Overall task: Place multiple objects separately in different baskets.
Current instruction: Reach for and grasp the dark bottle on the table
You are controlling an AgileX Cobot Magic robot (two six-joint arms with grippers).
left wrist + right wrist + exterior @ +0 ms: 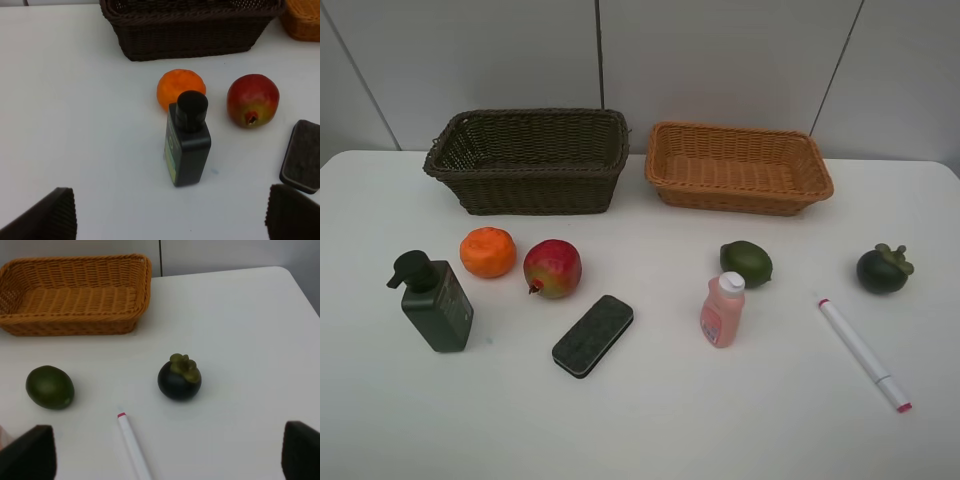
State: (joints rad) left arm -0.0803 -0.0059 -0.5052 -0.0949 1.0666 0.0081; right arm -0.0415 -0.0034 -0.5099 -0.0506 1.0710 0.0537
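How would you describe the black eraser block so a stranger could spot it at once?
Find the dark brown wicker basket. In front of it, just past the red-yellow apple, lies the black eraser block: the only flat, dark slab there.

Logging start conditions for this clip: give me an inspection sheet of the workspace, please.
Surface: white table, bearing all eight items.
Job's things: dark basket and tan basket at the back, both empty; orange, apple, pump bottle, eraser on the left; lime, pink bottle, marker, mangosteen on the right.
Clutter: nothing seen.
Grippers: left gripper open, facing the pump bottle; right gripper open, facing the mangosteen; neither holds anything.
Cables: nothing seen.
Surroundings: grey panelled wall behind.
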